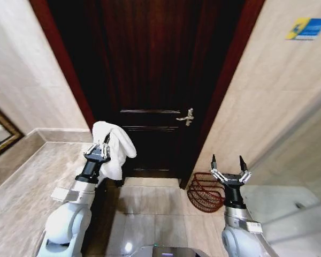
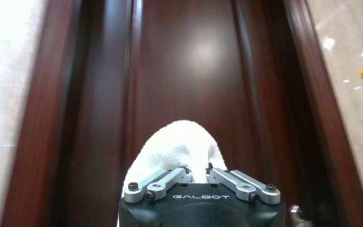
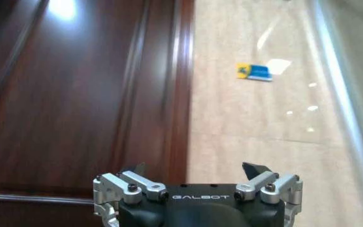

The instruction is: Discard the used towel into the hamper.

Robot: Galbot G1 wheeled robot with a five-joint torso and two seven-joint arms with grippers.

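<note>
While the left claw point(image 1: 100, 150) grips the white towel point(image 1: 115, 140), the right claw point(image 1: 228, 163) gapes wide beside the hamper point(image 1: 205, 193).

The left gripper point(image 1: 100, 148) has its fingertips buried in the white towel point(image 1: 113, 145), so in the head view their tips cannot be made out, and in the left wrist view the towel point(image 2: 176, 147) covers them too. The hamper point(image 1: 206, 191), at about 5 o'clock in the head view, is partly hidden at its 3 o'clock side behind the right gripper point(image 1: 228, 162). In the right wrist view the dark door point(image 3: 74, 94) is blurred and cut off at 9 o'clock.
</note>
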